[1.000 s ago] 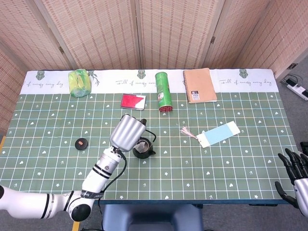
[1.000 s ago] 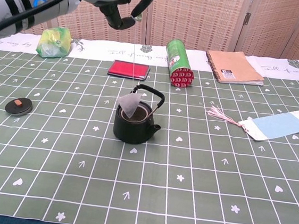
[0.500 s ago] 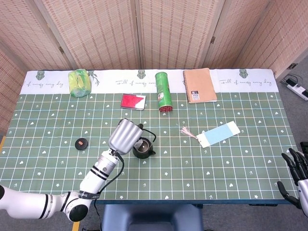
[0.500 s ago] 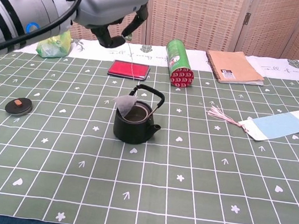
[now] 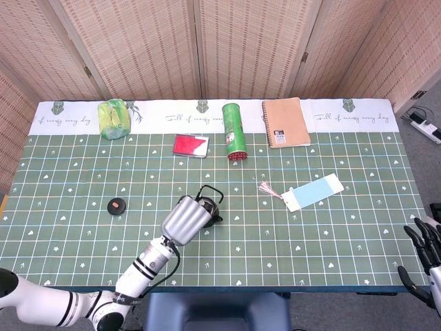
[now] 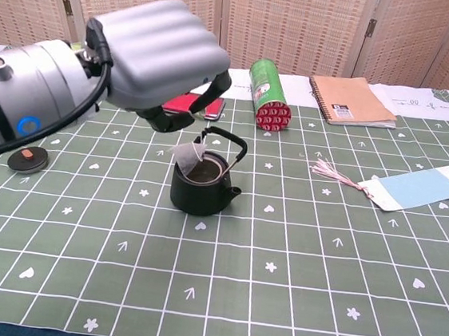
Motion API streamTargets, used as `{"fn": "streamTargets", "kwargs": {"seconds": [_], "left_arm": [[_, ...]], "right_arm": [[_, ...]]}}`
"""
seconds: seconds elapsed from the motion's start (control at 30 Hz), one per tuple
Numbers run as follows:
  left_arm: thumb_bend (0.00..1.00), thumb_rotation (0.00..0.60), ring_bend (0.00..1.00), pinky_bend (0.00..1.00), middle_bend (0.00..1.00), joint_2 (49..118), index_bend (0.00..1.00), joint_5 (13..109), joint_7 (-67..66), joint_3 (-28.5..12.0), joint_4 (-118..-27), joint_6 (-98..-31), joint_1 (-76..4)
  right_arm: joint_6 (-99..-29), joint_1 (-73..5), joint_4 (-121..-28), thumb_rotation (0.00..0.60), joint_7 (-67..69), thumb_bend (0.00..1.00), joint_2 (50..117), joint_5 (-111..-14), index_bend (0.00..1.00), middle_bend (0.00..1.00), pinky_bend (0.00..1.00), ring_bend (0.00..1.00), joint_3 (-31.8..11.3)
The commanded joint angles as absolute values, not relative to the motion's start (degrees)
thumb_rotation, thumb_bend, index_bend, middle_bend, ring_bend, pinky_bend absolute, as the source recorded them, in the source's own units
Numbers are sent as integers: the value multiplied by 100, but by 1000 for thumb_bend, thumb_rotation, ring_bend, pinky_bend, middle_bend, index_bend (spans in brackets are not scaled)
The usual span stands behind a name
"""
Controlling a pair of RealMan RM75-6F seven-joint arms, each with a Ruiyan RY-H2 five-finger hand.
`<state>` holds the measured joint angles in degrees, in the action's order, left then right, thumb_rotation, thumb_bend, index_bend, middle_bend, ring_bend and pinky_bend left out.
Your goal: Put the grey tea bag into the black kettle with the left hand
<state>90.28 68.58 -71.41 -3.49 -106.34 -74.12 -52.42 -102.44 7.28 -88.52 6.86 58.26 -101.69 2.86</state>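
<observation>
Now our left hand (image 6: 161,67) hangs at the chest view's upper left, pinching the string; the grey tea bag (image 6: 188,157) dangles below it against the left rim of the black kettle (image 6: 201,183), not yet inside.

Woven folding screens (image 5: 207,48) behind table (image 5: 344,227)

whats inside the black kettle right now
The grey tea bag leans on the black kettle rim, only partly in. The left hand hovers above. The kettle's dark interior hides anything deeper.
</observation>
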Motion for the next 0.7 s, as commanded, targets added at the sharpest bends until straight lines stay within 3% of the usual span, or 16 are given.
{"fn": "streamTargets", "kwargs": {"seconds": [0.03,0.23,0.7], "left_arm": [[444,600,1000,1000,1000,9179,629,7132,-7362,-28,-10910,-7700,-4981],[444,600,1000,1000,1000,9506,629,7406,-7611,362,-10975,-7866,-4667],[444,600,1000,1000,1000,9608,618,7862,-7858,751,-11035,-8098,-4027]], "right_arm": [[-10281,741,-8825,600,634,411,5849,-10286,0,0,0,0,333],[-10462,815,-8782,600,508,411,5898,-10587,0,0,0,0,434],[-10492,824,-8706,600,368,411,5970,-10793,0,0,0,0,497]]}}
